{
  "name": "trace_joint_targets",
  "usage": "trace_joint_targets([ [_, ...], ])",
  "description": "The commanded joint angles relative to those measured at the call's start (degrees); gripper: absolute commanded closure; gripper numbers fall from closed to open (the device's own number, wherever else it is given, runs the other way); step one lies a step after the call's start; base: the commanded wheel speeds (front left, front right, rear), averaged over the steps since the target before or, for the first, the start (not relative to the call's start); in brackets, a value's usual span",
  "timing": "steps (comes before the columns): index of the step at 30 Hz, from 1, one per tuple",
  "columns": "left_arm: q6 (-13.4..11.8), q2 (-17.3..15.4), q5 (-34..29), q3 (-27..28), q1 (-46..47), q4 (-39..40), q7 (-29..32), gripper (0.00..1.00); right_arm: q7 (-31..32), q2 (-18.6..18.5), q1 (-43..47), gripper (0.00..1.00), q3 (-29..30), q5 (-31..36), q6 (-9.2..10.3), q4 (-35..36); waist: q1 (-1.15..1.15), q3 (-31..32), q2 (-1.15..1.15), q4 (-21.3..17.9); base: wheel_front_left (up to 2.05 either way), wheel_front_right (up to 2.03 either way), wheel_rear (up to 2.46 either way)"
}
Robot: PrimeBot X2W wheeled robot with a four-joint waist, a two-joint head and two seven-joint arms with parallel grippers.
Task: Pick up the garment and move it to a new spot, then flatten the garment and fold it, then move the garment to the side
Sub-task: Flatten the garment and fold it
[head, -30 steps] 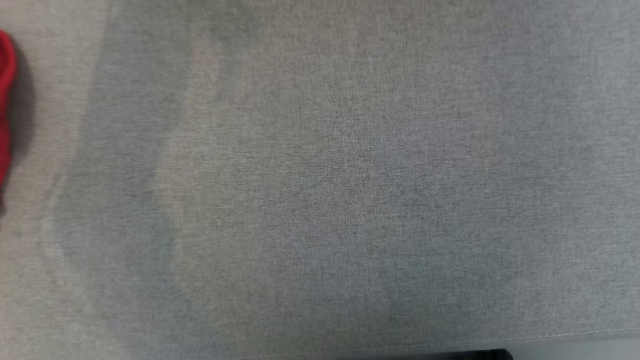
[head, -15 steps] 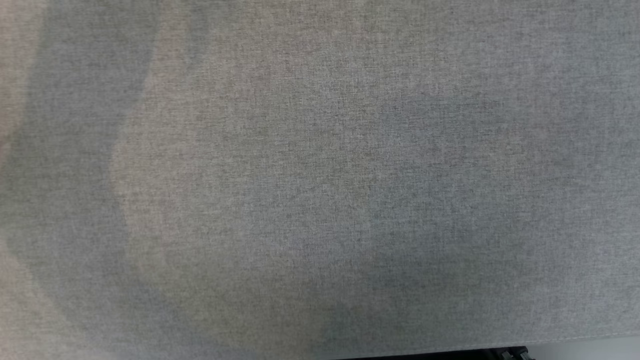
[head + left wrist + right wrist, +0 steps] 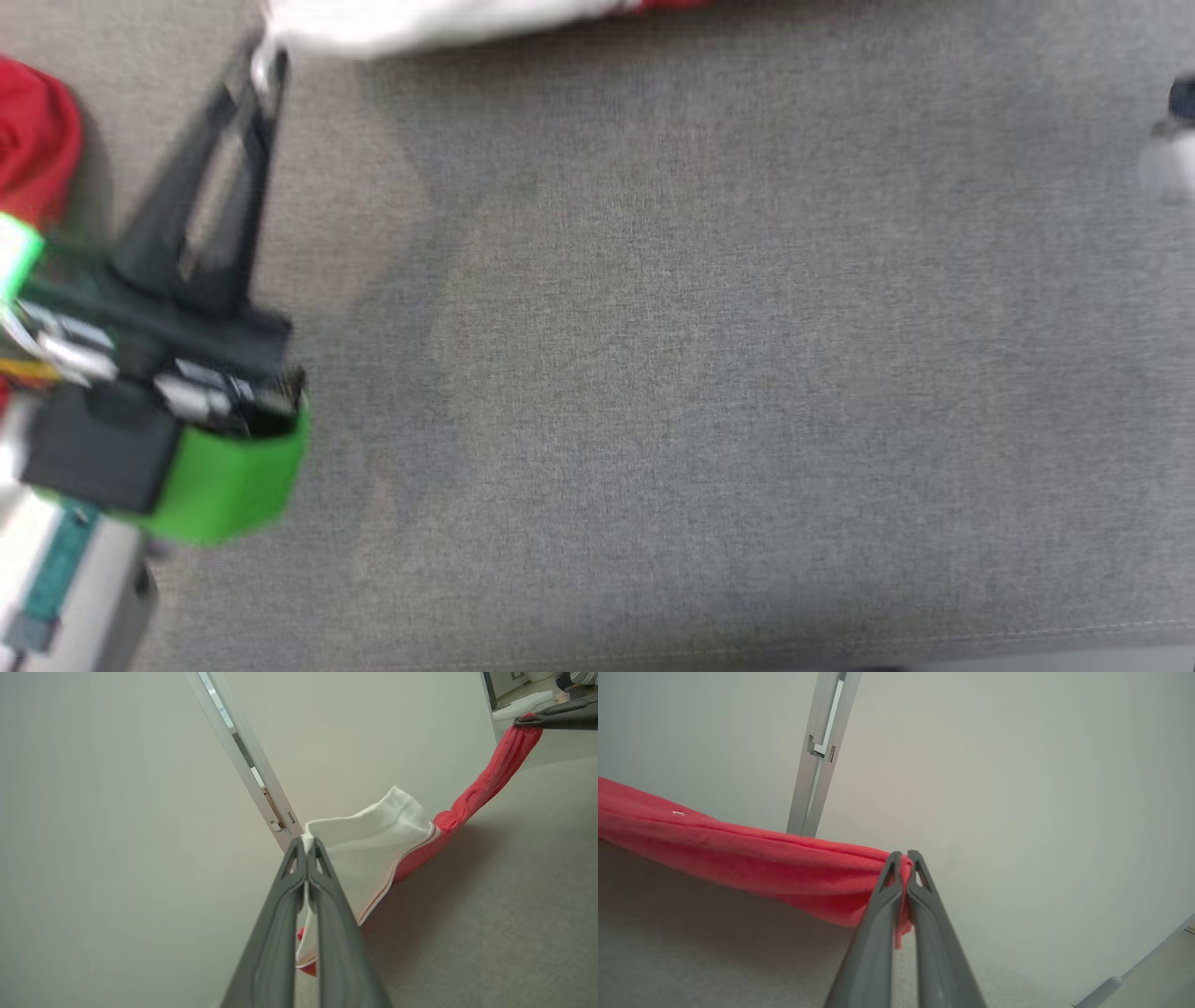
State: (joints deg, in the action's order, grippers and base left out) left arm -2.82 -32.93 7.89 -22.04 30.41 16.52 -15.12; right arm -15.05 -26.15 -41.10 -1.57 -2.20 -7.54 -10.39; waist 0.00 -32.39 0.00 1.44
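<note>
One end of the garment [image 3: 383,844] pinched in left gripper [image 3: 307,843], the other in right gripper [image 3: 904,856]

Desk [image 3: 709,373] is covered in grey woven fabric, seamed along the near edge. A white-and-red garment [image 3: 420,23] is recorded at the far edge, red cloth [image 3: 33,140] at the left edge; contact undetermined.

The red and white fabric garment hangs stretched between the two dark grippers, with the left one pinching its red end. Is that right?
Not quite: the left gripper pinches the white end of the red and white fabric garment, as the left wrist view shows. The right gripper holds the red end, the garment stretched between them.
</note>
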Motion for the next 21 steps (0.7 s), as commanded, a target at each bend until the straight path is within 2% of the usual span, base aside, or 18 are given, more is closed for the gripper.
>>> trace_joint_targets([
  [1, -0.3, -0.4, -0.4, -0.2, -3.6, 1.0, 0.0, 1.0, -0.2, -0.1, 3.6, 1.0, 0.7, -0.5, 0.1, 1.4, 0.0, 7.2, 0.0, -0.1, 0.0, 0.0, 0.0],
  [8, -1.4, 0.9, 0.1, -1.5, -20.0, 3.4, 0.0, 1.0, -0.2, -0.5, 19.6, 1.0, 3.2, -2.3, 0.1, 5.9, 0.0, 12.2, 0.0, -0.6, 0.0, 0.0, 0.0],
  [12, -1.3, 2.2, 0.7, -1.9, -26.1, 4.7, 0.0, 1.0, -0.2, 0.2, 26.3, 1.0, 6.0, -2.1, 0.1, 7.9, 0.0, 13.5, 0.0, -0.5, 0.0, 0.0, 0.0],
  [13, -0.6, 2.4, 0.9, -2.1, -28.4, 4.8, 0.0, 1.0, -0.2, 1.4, 29.4, 1.0, 7.7, -2.2, 0.1, 9.1, 0.0, 13.9, 0.0, -0.3, 0.0, 0.0, 0.0],
  [21, 1.2, 4.2, -0.2, -3.6, -32.4, 3.8, 0.0, 1.0, -0.2, 5.5, 37.8, 1.0, 10.6, 0.0, 0.1, 12.9, 0.0, 13.8, 0.0, -0.4, 0.0, 0.0, 0.0],
])
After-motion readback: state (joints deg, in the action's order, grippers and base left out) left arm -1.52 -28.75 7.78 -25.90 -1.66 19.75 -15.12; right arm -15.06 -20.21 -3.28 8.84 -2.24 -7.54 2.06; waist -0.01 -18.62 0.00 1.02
